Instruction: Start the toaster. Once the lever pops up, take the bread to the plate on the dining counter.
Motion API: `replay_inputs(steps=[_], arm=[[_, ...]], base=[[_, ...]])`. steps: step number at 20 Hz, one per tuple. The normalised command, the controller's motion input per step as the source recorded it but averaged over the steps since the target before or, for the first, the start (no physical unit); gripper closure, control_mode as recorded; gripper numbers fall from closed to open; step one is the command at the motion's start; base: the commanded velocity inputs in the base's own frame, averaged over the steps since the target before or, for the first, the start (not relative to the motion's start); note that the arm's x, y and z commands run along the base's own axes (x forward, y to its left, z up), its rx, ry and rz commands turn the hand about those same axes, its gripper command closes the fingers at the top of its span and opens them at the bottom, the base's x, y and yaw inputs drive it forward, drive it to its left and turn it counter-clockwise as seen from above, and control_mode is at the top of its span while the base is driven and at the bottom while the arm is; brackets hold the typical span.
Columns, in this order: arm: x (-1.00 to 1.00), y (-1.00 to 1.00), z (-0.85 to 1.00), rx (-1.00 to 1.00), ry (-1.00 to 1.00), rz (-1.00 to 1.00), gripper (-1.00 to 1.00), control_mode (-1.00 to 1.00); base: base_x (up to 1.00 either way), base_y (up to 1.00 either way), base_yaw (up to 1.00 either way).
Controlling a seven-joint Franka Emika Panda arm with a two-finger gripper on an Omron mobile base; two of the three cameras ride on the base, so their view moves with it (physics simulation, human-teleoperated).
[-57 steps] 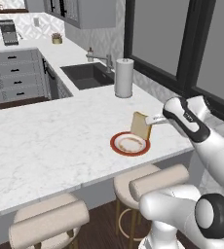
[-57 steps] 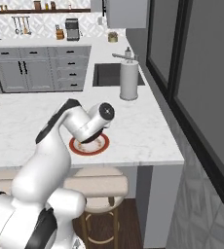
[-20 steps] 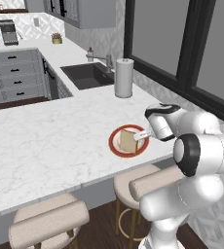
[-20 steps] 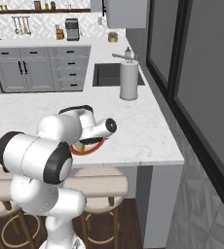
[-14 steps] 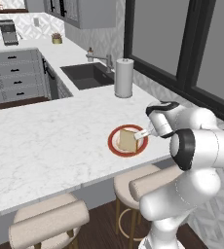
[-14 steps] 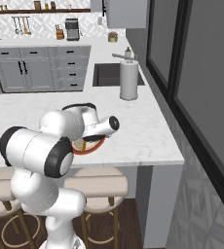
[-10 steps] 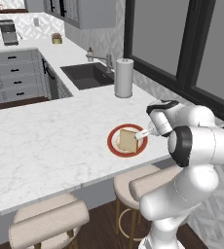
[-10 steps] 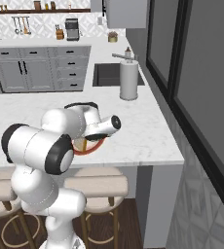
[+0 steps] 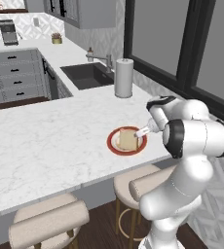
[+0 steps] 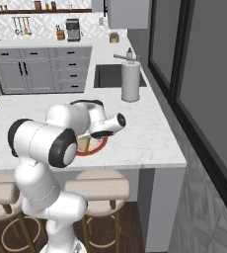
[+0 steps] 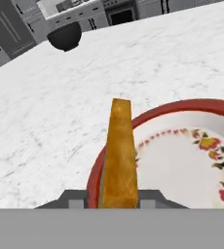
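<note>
At frame centre, the pincer [image 9: 139, 133] loosely grasped the bread [image 9: 127, 139] edge-up over the plate [image 9: 115, 146]; released so, it might topple off.

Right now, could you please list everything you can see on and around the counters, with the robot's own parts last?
bread: one, golden-tan, on the plate, between the fingertips
plate: one, red rim, cream centre, dining counter
dining counter: one, white marble
paper towel roll: one, white, beside the sink
sink: one, dark, back counter
stools: two, beige, under the overhang
bowl: one, black, far counter edge
gripper: one, at the bread; grip unclear
</note>
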Motion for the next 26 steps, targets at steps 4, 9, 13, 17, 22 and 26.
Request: replay_inputs(steps=[4, 9, 13, 17, 22, 26], arm=[[0.24, -0.02, 0.0, 0.0, 0.0, 0.09, -1.0, -1.0], [0.03, -0.21, 0.03, 0.0, 0.0, 0.11, -1.0, -1.0], [0.0, -0.31, 0.03, 0.0, 0.0, 0.13, -1.0, -1.0], [-0.1, -0.18, 0.39, 0.0, -0.02, 0.1, -1.0, -1.0], [-0.01, 0.0, 0.54, 0.0, -0.01, 0.08, -1.0, -1.0], [-0.11, 0.0, 0.49, -0.01, -0.06, 0.08, -1.0, -1.0]], base=[[0.0, 0.0, 0.0], [0.0, 0.0, 0.0], [0.0, 0.0, 0.0], [0.0, 0.0, 0.0], [0.0, 0.0, 0.0], [0.0, 0.0, 0.0]])
